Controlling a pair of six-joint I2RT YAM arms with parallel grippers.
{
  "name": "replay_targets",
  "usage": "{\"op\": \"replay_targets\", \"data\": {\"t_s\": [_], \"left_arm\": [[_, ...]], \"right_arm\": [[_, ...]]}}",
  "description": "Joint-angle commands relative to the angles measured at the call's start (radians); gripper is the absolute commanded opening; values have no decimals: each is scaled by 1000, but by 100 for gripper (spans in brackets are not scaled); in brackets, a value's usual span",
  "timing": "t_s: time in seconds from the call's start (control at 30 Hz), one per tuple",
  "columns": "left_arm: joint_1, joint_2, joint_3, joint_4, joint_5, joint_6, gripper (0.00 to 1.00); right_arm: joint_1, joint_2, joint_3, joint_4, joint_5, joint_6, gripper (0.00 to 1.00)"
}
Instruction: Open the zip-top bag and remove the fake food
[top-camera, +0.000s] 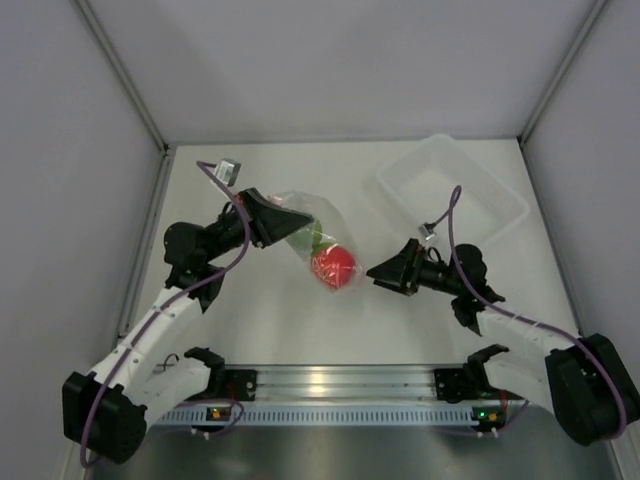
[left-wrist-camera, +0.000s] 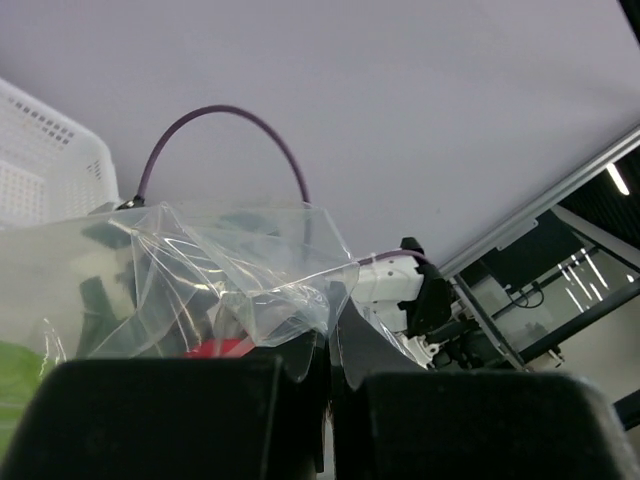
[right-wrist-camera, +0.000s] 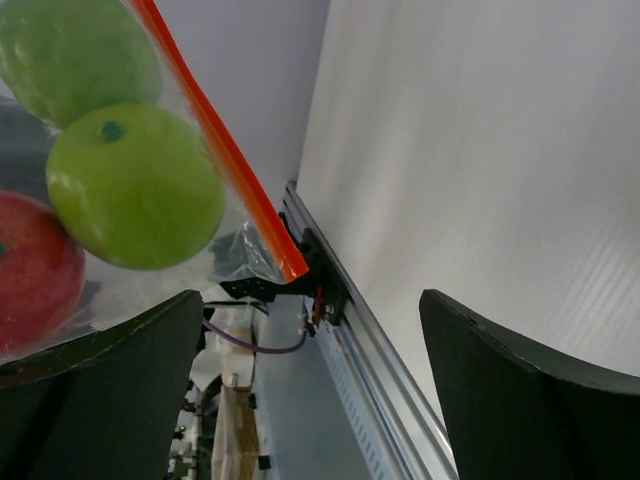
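Left pincer (left-wrist-camera: 330, 370): along the bottom edge of the left wrist view; clenched on a crinkled fold of the zip-top bag (left-wrist-camera: 230, 290), fingers pressed together with clear plastic pinched between them.
Left arm: left of centre in the overhead view, pincer pointing right into the bag's upper end.
Zip-top bag: centre of the overhead view, slanting down and right from the left pincer.
Zip strip (right-wrist-camera: 225, 165): red-orange, running diagonally from top left toward the middle of the right wrist view; sealed or parted, cannot tell.
Fake food (right-wrist-camera: 135, 185): inside the bag; two lime-green balls and one red bunched at the upper left of the right wrist view; red one at the bag's lower right end in the overhead view.
Right pincer (right-wrist-camera: 310, 300): released, fingers wide apart at the lower corners, nothing between them; right of centre overhead, tip toward the red ball, near but apart.
Tub (top-camera: 480, 190): white, rigid, upper right of the overhead view.
Counter (top-camera: 270, 330): pale, beneath the bag; touching it or not, cannot tell.
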Motion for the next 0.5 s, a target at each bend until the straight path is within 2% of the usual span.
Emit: {"op": "replay_targets", "data": {"t_s": [0.0,0.1,0.27,0.4,0.47], "left_arm": [[-23,18,31,274,-67,-88,0],[-43,38,27,343,-99,-103,0],[-58,58,25,426,-127,-96,0],[-75,83,42,476,-142,-88,0],[-84,107,53,512,-144,-99,0]], "right_arm": [[12,46,-18,402,32,219,91],[26,98,-47,566,60,368,90],[78,141,-98,691,123,620,88],[155,152,-66,705,201,688,88],[192,190,-49,789,216,738,88]]}}
